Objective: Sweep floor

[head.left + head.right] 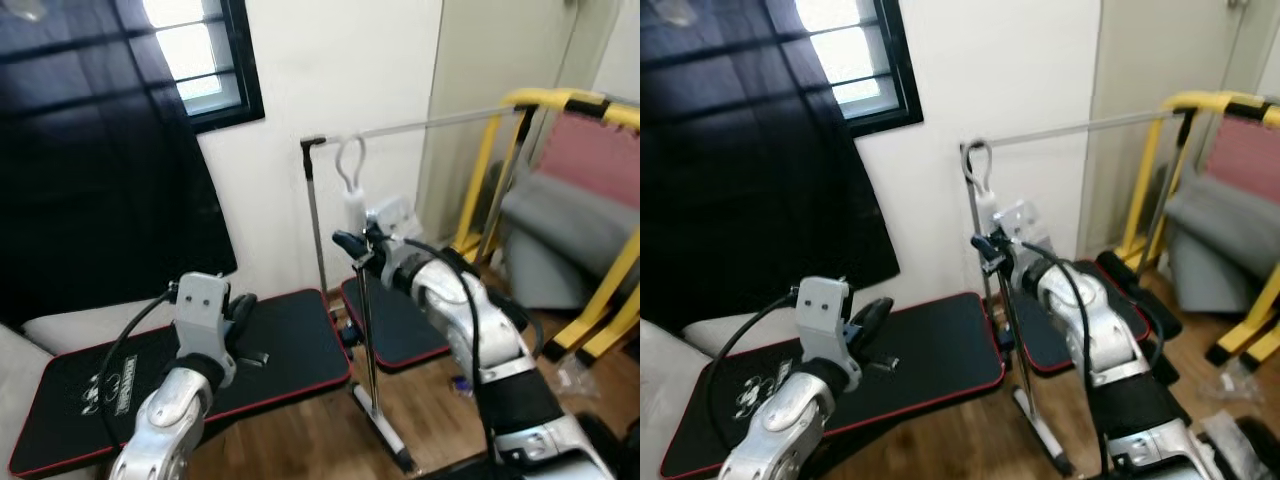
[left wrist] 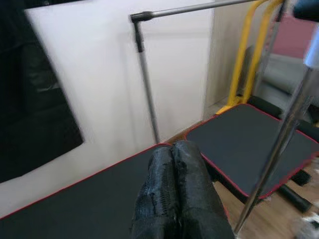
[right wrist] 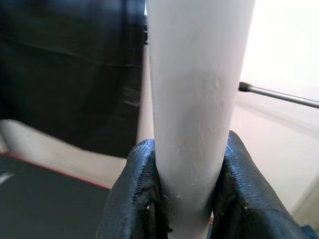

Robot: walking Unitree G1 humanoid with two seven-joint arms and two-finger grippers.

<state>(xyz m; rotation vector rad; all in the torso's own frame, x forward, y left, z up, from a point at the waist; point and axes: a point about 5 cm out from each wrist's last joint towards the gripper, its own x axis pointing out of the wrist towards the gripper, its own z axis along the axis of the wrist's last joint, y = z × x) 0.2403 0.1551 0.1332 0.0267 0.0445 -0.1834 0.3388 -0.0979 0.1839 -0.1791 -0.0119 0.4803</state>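
Right end effector (image 3: 185,199): you are seeing it clamping the white broom handle (image 3: 197,99), fingers on both sides.
Handle axis: standing near upright, running down toward the wooden floor (image 1: 300,440).
Left end effector (image 2: 174,194): fingers together, hovering over the black mat (image 1: 290,340), holding nothing.
Nearer arm: left.

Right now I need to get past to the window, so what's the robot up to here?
It is holding a broom-like tool upright. The right pincer is shut on the white handle, in front of a metal clothes rail. The thin dark shaft runs down toward the wooden floor; the sweeping end cannot be made out. The left pincer is shut and empty, above a black mat with red edging. Yellow-framed equipment stands to the right.
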